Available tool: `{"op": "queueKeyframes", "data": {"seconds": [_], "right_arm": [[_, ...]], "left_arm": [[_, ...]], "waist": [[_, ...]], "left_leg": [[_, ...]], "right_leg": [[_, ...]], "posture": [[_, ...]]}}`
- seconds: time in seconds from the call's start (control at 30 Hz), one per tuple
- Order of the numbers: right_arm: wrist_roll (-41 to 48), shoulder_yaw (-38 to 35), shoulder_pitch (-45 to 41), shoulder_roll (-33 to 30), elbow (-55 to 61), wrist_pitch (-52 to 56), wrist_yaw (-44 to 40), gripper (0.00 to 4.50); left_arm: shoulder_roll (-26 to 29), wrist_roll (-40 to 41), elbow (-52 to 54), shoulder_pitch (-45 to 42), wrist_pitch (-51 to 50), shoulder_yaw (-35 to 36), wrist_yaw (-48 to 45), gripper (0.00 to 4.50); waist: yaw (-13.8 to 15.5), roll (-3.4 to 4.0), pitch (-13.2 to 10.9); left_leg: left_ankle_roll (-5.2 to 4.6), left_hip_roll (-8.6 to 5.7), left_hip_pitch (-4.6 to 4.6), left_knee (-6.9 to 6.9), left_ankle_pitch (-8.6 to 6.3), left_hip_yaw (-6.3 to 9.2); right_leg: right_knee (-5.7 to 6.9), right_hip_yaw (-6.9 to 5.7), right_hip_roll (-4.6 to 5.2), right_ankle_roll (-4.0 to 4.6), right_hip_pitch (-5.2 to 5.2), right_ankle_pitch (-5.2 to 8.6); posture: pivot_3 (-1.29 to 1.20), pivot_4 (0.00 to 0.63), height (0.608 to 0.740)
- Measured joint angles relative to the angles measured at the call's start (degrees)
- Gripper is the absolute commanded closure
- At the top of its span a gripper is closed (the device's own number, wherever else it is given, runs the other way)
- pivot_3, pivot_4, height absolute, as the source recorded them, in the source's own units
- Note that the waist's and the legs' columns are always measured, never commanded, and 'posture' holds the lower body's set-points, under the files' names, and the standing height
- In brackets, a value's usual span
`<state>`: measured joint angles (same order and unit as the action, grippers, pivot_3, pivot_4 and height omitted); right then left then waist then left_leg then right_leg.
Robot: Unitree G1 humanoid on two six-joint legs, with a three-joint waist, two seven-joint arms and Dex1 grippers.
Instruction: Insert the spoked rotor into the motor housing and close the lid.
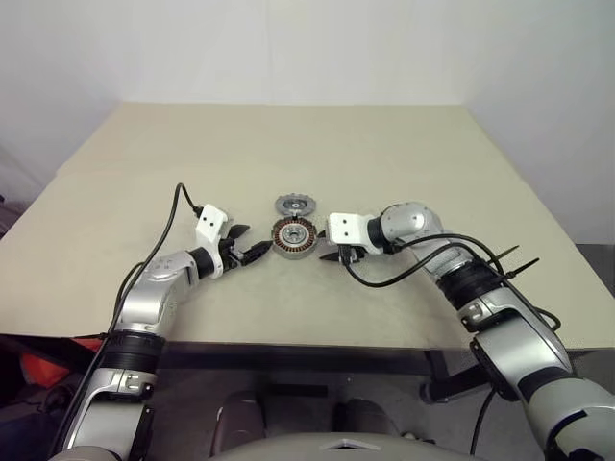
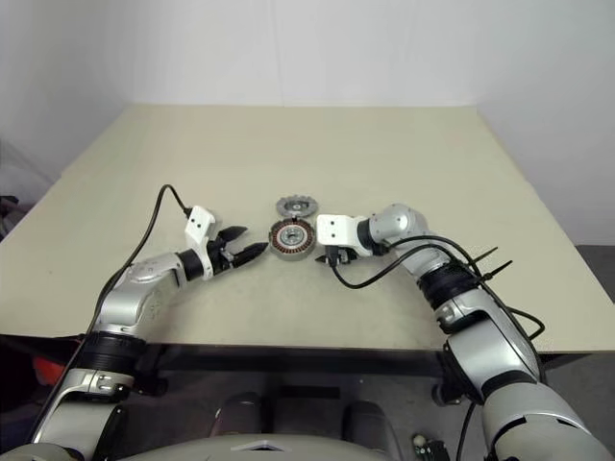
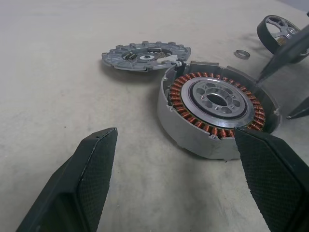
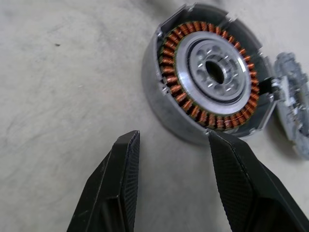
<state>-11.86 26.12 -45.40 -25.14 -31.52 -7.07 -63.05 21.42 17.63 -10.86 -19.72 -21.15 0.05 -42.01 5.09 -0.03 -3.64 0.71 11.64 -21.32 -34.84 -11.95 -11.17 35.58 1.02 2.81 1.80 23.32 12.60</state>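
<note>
Flanking the housing from both sides, the two tools are set low over the bench, apparently so that either can steady it or reach a part.

- Housing: lies flat mid-bench, windings and silver centre facing up, cavity empty. Rotor not yet inserted.
- Lid: lies flat just behind the housing, touching or nearly touching its rim; ribbed face up. Likely parked there to be within reach for closing.
- Rotor: seen in the left wrist view beyond the housing, on the right tool's side, black rim and silver spokes showing. Whether it rests flat or tilted cannot be told.
- Small ring: lies on the bench between rotor and housing.
- Left tool: fingers spread wide, empty, aimed at the housing from just beside it; nothing touched.
- Right tool: fingers about half apart, nothing between them, tips near the housing's wall; contact not evident.

Judged stage: early. The rotor must be fetched first; the right tool sits nearer to it.
</note>
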Motion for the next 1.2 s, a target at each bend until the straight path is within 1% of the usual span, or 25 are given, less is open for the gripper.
{"op": "queueKeyframes", "data": {"seconds": [0.23, 0.33, 0.43, 0.5, 0.97, 1.07, 1.2], "right_arm": [[-1.8, 0.5, -2.0, 2.9, -4.0, -3.1, 0.6, 2.21], [-2.1, 0.7, -2.9, 4.3, -6.4, -4.2, 0.3, 2.84], [-2.2, 1.2, -3.6, 4.5, -7.4, -5.7, -1.0, 3.86], [-2.2, 1.6, -3.6, 4.6, -7.5, -6.4, -1.4, 4.43], [-2.8, 1.6, -3.8, 3.8, -7.2, -7.0, -1.9, 4.47], [-1.8, 1.5, -3.0, -0.1, -2.3, -5.3, -6.1, 4.47], [0.9, 0.6, 0.6, -4.7, 6.3, -2.1, -11.0, 4.47]], "left_arm": [[0.0, 0.0, 0.1, 0.2, -0.1, 0.0, 0.1, 0.42], [0.1, 0.0, 0.1, 0.3, -0.1, 0.0, 0.5, 0.42], [0.1, 0.0, 0.1, 0.3, -0.1, 0.0, 1.1, 0.42], [0.1, 0.0, 0.1, 0.4, -0.1, 0.0, 1.2, 0.42], [0.3, -0.1, -0.1, 0.3, 0.1, 0.0, 2.3, 0.42], [0.3, -0.2, -0.2, 0.3, 0.2, 0.1, 2.4, 0.42], [0.3, -0.2, -0.5, 0.3, 0.2, 0.2, 2.5, 0.42]], "waist": [[-0.4, 0.00, 0.0], [-0.6, 0.00, 0.0], [-0.9, -0.02, 0.0], [-1.0, -0.02, 0.0], [-1.0, -0.03, 0.0], [-0.5, -0.10, 0.0], [-0.4, -0.13, -0.1]], "left_leg": [[0.00, -0.01, -0.02, 0.00, 0.00, 0.00], [0.00, -0.01, -0.01, 0.00, 0.00, 0.00], [-0.04, 0.01, 0.11, 0.00, -0.02, 0.00], [-0.04, 0.00, 0.13, 0.00, -0.02, 0.00], [-0.04, -0.02, 0.09, 0.00, -0.03, 0.01], [-0.08, -0.04, 0.02, 0.00, -0.05, 0.02], [-0.20, -0.03, -0.05, 0.00, -0.12, 0.02]], "right_leg": [[0.00, -0.01, 0.00, 0.01, 0.00, 0.01], [0.00, -0.01, 0.00, 0.02, 0.00, 0.01], [0.01, -0.01, 0.00, 0.02, -0.10, 0.01], [0.04, 0.00, 0.00, 0.02, -0.11, 0.01], [0.06, -0.02, 0.02, 0.03, -0.10, 0.02], [0.00, -0.04, 0.06, 0.03, -0.08, 0.02], [-0.03, -0.05, 0.05, 0.02, -0.02, 0.03]], "posture": [[0.00, 0.000, 0.740], [0.00, 0.000, 0.740], [0.00, 0.000, 0.740], [0.00, 0.000, 0.740], [0.00, 0.000, 0.740], [0.00, 0.000, 0.740], [0.00, 0.000, 0.740]]}}
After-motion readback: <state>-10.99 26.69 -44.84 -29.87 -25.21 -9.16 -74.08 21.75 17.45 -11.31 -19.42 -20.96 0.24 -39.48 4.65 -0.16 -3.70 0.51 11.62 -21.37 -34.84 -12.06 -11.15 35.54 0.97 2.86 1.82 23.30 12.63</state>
